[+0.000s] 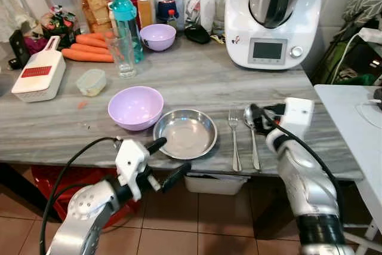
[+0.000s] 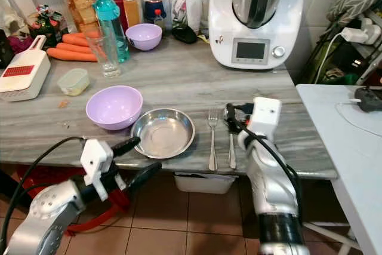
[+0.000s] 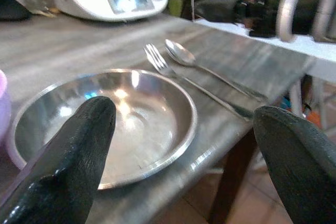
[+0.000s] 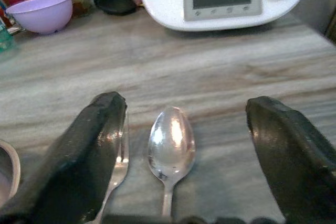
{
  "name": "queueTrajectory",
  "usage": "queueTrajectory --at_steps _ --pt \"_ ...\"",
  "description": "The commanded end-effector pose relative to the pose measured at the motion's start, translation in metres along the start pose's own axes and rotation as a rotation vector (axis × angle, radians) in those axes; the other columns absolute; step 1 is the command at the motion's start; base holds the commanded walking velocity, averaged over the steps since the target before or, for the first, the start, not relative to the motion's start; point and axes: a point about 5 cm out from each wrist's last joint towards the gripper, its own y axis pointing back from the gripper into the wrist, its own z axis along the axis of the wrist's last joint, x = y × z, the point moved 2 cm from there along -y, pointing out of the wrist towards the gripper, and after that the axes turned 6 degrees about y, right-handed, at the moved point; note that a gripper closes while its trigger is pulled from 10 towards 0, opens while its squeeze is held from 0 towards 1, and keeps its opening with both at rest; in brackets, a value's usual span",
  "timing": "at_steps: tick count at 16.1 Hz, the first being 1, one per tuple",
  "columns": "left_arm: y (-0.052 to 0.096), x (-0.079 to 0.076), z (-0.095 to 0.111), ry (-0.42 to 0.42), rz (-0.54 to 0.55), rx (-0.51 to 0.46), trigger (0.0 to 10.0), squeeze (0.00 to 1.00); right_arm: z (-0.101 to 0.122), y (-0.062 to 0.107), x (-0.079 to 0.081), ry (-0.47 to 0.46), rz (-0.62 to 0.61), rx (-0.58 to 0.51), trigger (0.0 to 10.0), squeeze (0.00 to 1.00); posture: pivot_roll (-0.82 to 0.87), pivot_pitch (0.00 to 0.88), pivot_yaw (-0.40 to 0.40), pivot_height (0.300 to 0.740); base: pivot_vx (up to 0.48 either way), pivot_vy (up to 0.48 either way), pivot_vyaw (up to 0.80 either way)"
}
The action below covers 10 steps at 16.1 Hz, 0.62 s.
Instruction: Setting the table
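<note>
A steel plate (image 1: pixel 185 134) lies near the front edge of the grey counter (image 1: pixel 197 76). A fork (image 1: pixel 234 141) and a spoon (image 1: pixel 253 144) lie side by side just to its right. A lilac bowl (image 1: pixel 135 107) sits against the plate's left side. My left gripper (image 1: pixel 169 160) hangs open above the counter edge, by the plate's front left side, with nothing between its fingers. My right gripper (image 1: pixel 262 117) is open low over the spoon's bowl (image 4: pixel 171 137), one finger on either side of it, holding nothing.
A white kitchen machine (image 1: pixel 271 16) stands at the back right. A second lilac bowl (image 1: pixel 157 36), a glass (image 1: pixel 121 55), a teal bottle (image 1: pixel 125 25), carrots (image 1: pixel 89 49), a slicer (image 1: pixel 39 76) and a small tub (image 1: pixel 91 82) occupy the back left. A white table (image 1: pixel 352 123) adjoins on the right.
</note>
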Motion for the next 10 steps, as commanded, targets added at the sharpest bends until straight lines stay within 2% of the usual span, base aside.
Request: queueTrajectory --at_steps 1,6,9,10 --pt "-0.001 0.003 0.002 -0.010 0.022 -0.014 10.0 0.00 0.010 0.007 0.000 0.028 -0.013 -0.058 10.0 1.00 -0.01 0.000 -0.017 0.740 0.000 0.000 0.00" --pt "-0.009 0.010 0.020 -0.012 0.127 -0.121 10.0 0.00 0.014 0.027 -0.013 0.122 -0.084 -0.143 10.0 1.00 0.00 0.000 -0.036 0.740 0.000 0.000 0.00" --pt "-0.008 0.015 0.027 -0.017 0.263 -0.186 10.0 0.00 0.009 0.036 -0.013 0.133 -0.074 -0.126 10.0 1.00 0.00 0.000 -0.041 0.740 0.000 0.000 0.00" --pt "-0.008 0.018 0.025 -0.011 0.315 -0.174 10.0 0.00 0.007 0.039 -0.013 0.146 -0.080 -0.128 10.0 1.00 0.00 0.000 -0.043 0.740 0.000 0.000 0.00"
